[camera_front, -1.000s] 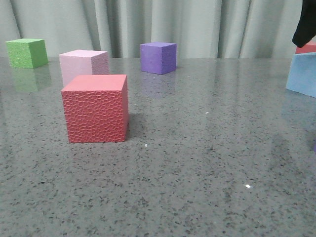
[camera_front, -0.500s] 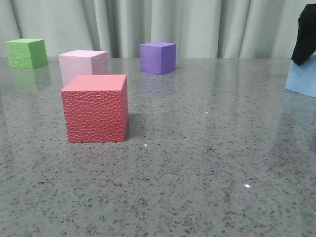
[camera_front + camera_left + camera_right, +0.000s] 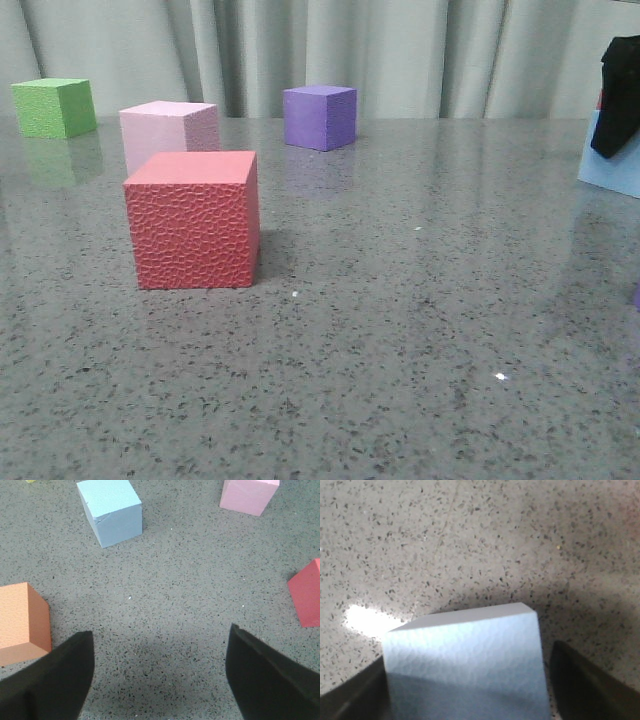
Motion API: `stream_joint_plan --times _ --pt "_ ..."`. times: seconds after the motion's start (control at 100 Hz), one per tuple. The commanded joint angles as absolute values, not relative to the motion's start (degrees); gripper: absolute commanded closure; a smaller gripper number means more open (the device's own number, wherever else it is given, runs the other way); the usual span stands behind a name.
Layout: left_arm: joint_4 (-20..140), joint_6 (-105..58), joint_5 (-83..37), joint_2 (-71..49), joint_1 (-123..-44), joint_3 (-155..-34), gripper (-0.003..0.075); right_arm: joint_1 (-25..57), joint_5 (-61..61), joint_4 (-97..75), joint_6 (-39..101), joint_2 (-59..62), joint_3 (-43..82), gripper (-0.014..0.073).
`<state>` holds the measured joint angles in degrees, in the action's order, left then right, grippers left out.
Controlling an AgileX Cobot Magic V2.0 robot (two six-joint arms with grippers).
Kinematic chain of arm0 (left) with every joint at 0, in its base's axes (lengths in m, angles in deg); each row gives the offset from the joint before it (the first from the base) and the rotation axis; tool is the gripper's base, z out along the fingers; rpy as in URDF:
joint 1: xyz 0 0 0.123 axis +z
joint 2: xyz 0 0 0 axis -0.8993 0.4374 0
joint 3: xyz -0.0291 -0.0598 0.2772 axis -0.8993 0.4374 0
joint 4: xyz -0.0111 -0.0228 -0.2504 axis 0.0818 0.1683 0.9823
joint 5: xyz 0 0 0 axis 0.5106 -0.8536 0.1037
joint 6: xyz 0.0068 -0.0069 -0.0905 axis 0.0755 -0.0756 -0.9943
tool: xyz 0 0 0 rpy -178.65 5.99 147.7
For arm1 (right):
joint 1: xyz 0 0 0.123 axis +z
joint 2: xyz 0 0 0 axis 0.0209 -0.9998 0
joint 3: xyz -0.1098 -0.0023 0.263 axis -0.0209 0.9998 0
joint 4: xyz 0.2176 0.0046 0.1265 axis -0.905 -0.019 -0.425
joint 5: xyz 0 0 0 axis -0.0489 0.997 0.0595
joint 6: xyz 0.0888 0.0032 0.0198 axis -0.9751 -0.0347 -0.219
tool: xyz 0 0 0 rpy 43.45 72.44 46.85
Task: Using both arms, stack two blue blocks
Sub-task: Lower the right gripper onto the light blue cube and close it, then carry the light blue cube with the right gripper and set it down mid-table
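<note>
**Right claw straddles one blue block, left claw hangs spread over bare table**

Your right claw (image 3: 470,690) sits with a light blue block (image 3: 467,665) between its two fingers; one dark finger (image 3: 585,685) shows with a slim gap of table beside the block's face, the other finger (image 3: 350,700) is right against the opposite face. You cannot tell from these views whether the fingers are already pressing the foam. In the front view the same claw (image 3: 618,95) appears as a black shape at the far right edge, overlapping the top of that blue block (image 3: 612,165), which rests on the speckled grey table (image 3: 400,330).

Your left claw (image 3: 157,675) is spread wide, gripping nothing, with only bare table between its fingers (image 3: 55,680). Ahead of it and toward one finger's side lies the second blue block (image 3: 110,510), well apart from the claw and sitting flat. An orange cube (image 3: 22,622) is just beside that same finger. A pink cube (image 3: 248,495) lies ahead on the other side, and a red cube (image 3: 306,600) is near the opposite finger.

Well apart from the right claw in the front view you also have a purple cube (image 3: 320,117) and a green cube (image 3: 55,107) by the curtain (image 3: 400,50)
</note>
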<state>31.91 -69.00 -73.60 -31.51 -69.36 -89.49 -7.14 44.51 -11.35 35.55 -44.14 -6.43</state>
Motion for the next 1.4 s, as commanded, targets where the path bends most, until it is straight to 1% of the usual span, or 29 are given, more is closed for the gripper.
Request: stream_joint_plan --times 0.0,0.03,0.08,0.33,0.48,0.68,0.95,1.13,1.39 --pt "32.0 -69.04 -70.46 -31.1 -69.13 -91.31 0.0207 -7.28 44.17 -11.94 35.44 -41.6 -8.3 0.0141" --pt "32.0 -69.04 -70.46 -31.1 -69.13 -91.31 0.0207 -7.28 44.55 -11.94 35.44 -41.6 -8.3 0.0176" --pt "32.0 -69.04 -70.46 -31.1 -69.13 -91.31 0.0207 -7.28 45.11 -12.0 35.44 -41.6 -8.3 0.0202" --pt "32.0 -69.04 -70.46 -31.1 -69.13 -91.31 0.0207 -7.28 49.34 -17.13 35.02 -40.99 -9.88 0.0201" --pt "32.0 -69.04 -70.46 -31.1 -69.13 -91.31 0.0207 -5.45 53.53 -17.69 29.95 -40.98 -14.24 0.0201" --pt "32.0 -69.04 -70.46 -31.1 -69.13 -91.31 0.0207 2.28 55.48 -14.6 24.38 -40.98 -20.04 0.0201" --pt "32.0 -69.04 -70.46 -31.1 -69.13 -91.31 0.0207 15.72 51.25 -3.32 7.21 -40.98 -23.16 0.0201" --pt "32.0 -69.04 -70.46 -31.1 -69.13 -91.31 0.0207 19.85 49.72 -2.05 -1.5 -42.34 -23.26 0.0201" --pt "32.0 -69.04 -70.46 -31.1 -69.13 -91.31 0.0207 23.64 49.26 -0.4 -7.42 -45.32 -23.26 0.0201"
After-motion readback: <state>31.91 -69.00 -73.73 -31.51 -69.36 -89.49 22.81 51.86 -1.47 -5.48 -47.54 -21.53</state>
